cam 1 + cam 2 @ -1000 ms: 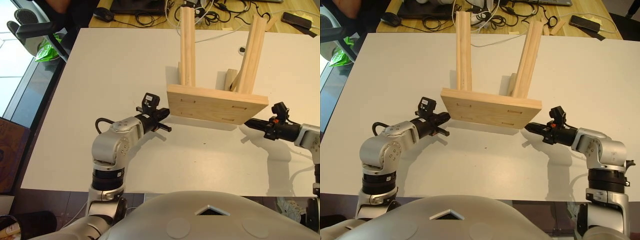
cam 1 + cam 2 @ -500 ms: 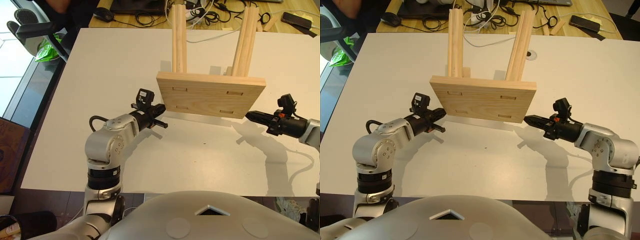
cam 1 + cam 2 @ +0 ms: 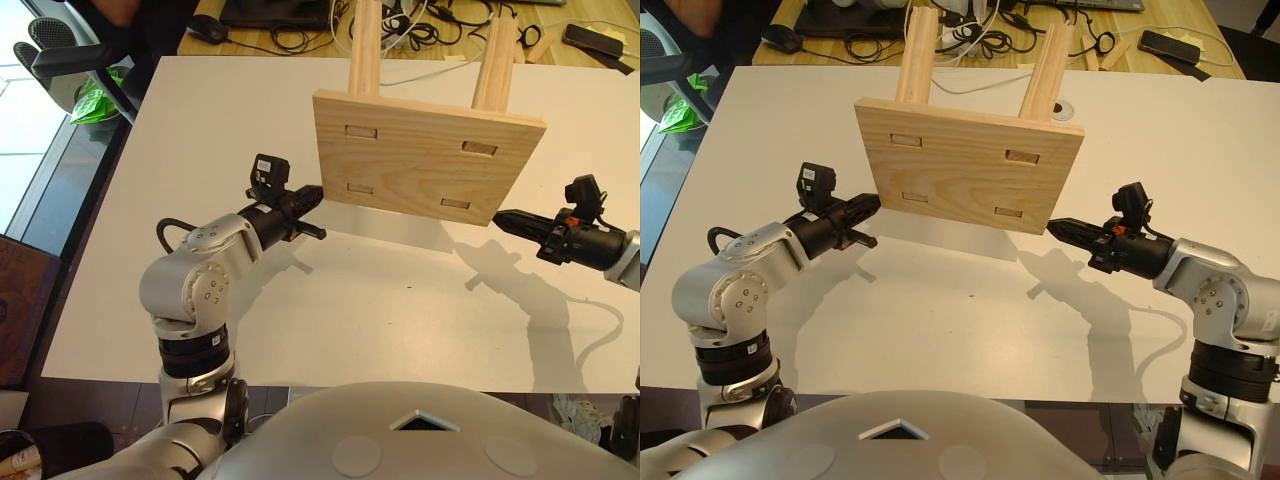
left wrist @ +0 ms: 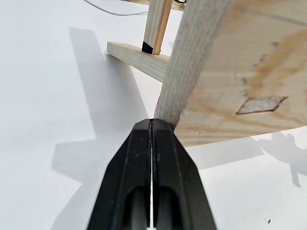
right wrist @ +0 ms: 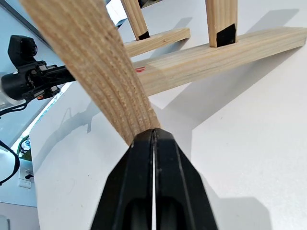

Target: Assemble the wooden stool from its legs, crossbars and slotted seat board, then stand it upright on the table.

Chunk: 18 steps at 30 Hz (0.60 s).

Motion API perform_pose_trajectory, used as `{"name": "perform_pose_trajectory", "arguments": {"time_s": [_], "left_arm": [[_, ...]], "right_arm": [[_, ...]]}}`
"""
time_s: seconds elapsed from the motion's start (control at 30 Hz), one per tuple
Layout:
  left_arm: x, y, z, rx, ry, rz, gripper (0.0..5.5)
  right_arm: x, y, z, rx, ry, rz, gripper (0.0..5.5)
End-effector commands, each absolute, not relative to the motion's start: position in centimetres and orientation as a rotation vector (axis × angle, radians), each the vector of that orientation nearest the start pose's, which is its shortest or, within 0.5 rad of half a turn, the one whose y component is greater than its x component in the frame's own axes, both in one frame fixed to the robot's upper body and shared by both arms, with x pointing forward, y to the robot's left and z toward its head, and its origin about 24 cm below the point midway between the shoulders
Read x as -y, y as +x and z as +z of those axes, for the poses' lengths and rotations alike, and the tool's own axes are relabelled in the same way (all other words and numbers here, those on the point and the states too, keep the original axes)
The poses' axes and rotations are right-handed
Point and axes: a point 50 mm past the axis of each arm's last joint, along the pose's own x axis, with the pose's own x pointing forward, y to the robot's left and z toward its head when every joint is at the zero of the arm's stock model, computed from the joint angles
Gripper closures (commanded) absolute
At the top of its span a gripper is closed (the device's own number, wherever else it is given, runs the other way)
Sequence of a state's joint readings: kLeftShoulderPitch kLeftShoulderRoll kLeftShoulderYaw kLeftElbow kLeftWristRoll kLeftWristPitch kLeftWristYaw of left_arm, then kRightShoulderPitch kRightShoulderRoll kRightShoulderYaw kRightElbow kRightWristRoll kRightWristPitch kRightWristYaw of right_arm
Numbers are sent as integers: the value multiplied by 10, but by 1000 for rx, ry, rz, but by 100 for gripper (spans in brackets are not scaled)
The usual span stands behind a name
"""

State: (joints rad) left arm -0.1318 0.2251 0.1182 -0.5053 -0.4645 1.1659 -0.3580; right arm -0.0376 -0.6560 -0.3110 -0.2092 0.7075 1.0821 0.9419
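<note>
The assembled wooden stool stands tilted over the white table [image 3: 200, 120]. Its slotted seat board [image 3: 425, 155] faces me, showing several slots, and two legs [image 3: 364, 50] run away behind it. My left gripper [image 3: 318, 192] is shut, its tip pressed against the board's lower left edge [image 4: 168, 105]. My right gripper [image 3: 500, 216] is shut too, its tip against the lower right corner [image 5: 120, 110]. The right wrist view shows crossbars [image 5: 216, 55] rising from the lower legs.
Beyond the table's far edge lies a desk with cables, a mouse [image 3: 207, 27] and a phone [image 3: 590, 40]. An office chair [image 3: 70, 55] stands off the left side. A small round hole [image 3: 1065, 112] marks the tabletop near the stool.
The seat board has swung up from a low tilt to face me nearly full on. Both shut grippers rose and moved away from me with its lower corners.
</note>
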Motion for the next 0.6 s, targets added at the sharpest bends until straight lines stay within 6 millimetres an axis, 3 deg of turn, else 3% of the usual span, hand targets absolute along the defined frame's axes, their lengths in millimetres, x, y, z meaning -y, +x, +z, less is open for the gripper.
{"name": "perform_pose_trajectory", "arguments": {"time_s": [0.03, 0.6], "left_arm": [[-118, 234, 119, -403, -307, -798, 548], [-121, 239, 154, -278, -363, -877, 548]], "right_arm": [[221, 222, 119, -491, 414, 1002, 550], [206, 227, 153, -378, 440, 1075, 550]]}}
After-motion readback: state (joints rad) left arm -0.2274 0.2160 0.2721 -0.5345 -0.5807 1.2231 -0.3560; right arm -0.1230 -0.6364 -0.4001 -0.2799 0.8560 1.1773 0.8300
